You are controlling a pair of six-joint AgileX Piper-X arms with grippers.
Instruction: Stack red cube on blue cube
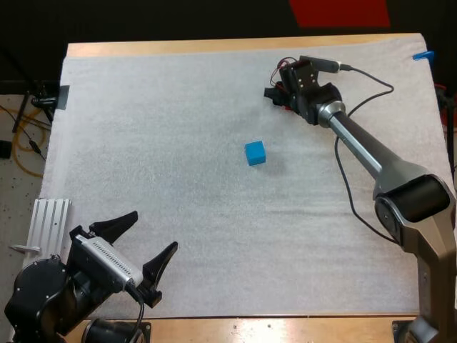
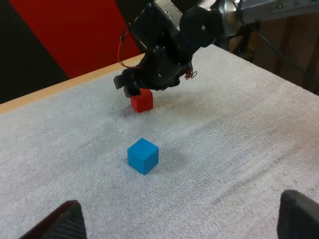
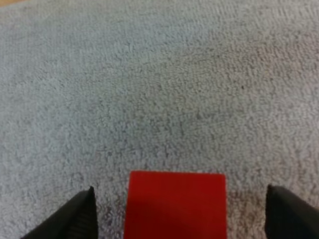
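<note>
Right gripper (image 3: 178, 214), spread, astride red cube (image 2: 142, 101) beyond blue cube (image 1: 255, 152): set for pinch. Left gripper (image 1: 152, 232), spread, well short of blue cube: clear of path.

Open mat (image 1: 178, 214) all round blue cube (image 1: 255, 152); right gripper (image 1: 275, 94) straddles red cube (image 2: 142, 101).

**Blue cube** (image 1: 255, 152): small, bright blue, plain faces, crisp edges. Sits flat on the white mat (image 1: 143, 128) near its middle, turned a little askew to the mat's edges, top face bare.

**Red cube** (image 2: 142, 100): plain red, about the same size. Sits flat on the mat toward the far side, apart from the blue cube, between the spread fingers of the right gripper (image 3: 180, 187), touching neither.
</note>
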